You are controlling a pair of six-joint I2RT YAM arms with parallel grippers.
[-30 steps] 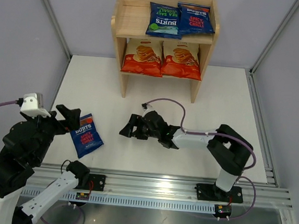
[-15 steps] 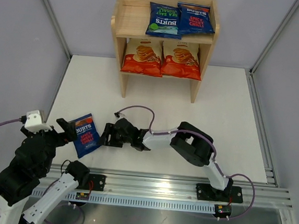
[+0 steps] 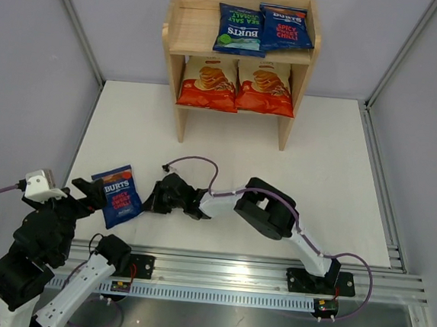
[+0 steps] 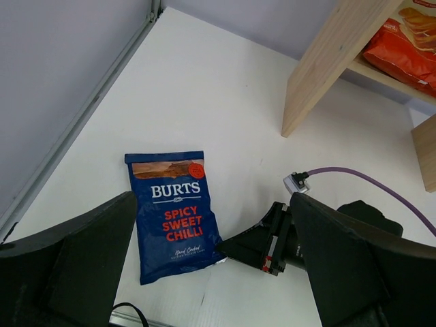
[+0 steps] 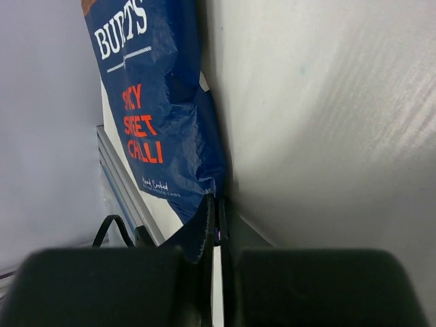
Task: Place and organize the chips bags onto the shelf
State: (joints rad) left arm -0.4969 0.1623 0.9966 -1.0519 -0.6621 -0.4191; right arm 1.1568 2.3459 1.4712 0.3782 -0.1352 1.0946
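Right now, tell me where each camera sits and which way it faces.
Top external: above, behind the bases, looking down on table, shelf, left arm, right arm.
Left wrist: above the table, facing the Burts bag between its open jaws.
Right wrist: at table level, jaws pinching that bag's corner.
Both wrist views share that bag.

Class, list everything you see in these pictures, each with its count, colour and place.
shelf: one, light wood, table's far side.
table: one, white, beneath everything.
Cassava Chips bags: two, cream and red-orange, lower tier, side by side.
shelved Burts bags: two, dark blue, green-labelled and red-labelled, top tier.
loose Burts bag: one, dark blue, on table, near left.
left fingers: two, black, open, beside loose bag.
right fingers: two, black, shut on its corner.
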